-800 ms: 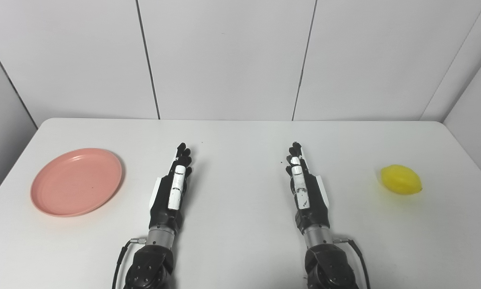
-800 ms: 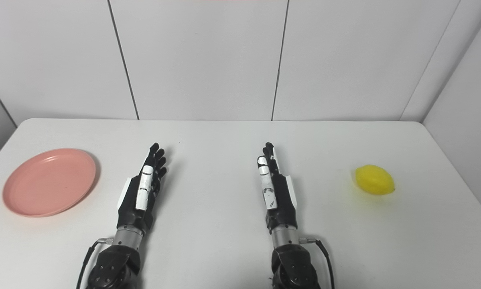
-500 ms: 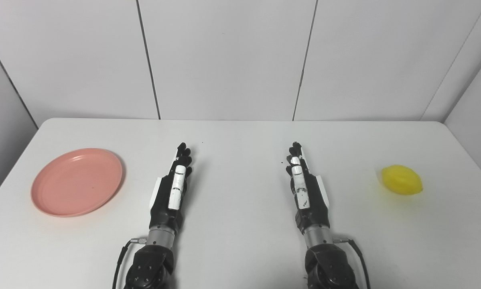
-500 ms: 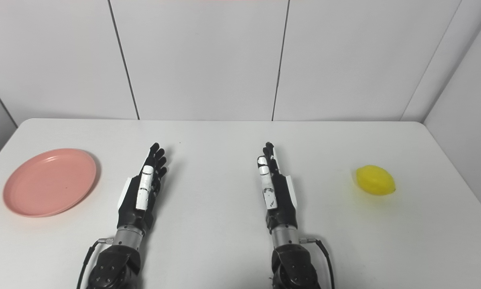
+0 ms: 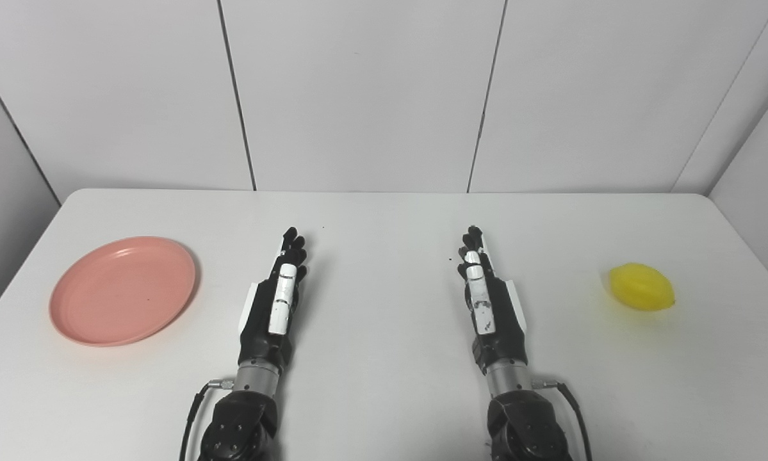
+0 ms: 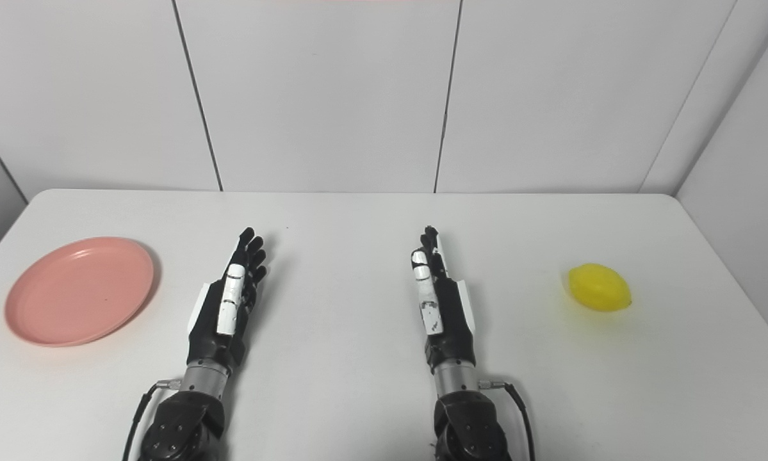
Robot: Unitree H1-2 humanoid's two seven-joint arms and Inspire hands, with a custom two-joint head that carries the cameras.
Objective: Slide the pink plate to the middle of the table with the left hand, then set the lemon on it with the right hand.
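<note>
Nothing has started yet, as far as you can judge: the plate (image 5: 122,290) sits at the table's (image 5: 384,397) left side, the lemon (image 5: 640,287) at its right, and the middle lies bare between your two hands.

Your left hand (image 5: 273,301) lies flat and edge-on near the table's centre, fingers straight and pointing to about 12 o'clock, holding nothing. Your right hand (image 5: 489,298) mirrors it, likewise extended and empty.

The relation that matters first: the plate lies at roughly 9 o'clock from your left hand, apart from it, with bare tabletop between. The left hand is clearly the nearer one to it; the right is well away. The plate is round, so no long axis to worry about. Any rim point will do, though the far-left rim gives you a push toward 3 o'clock.

The lemon lies at about 3 o'clock from your right hand, well apart. Its long axis runs roughly 10 to 4 o'clock, the pointed tip toward the lower right. For the later pick-up, you would likely close across its short width.
</note>
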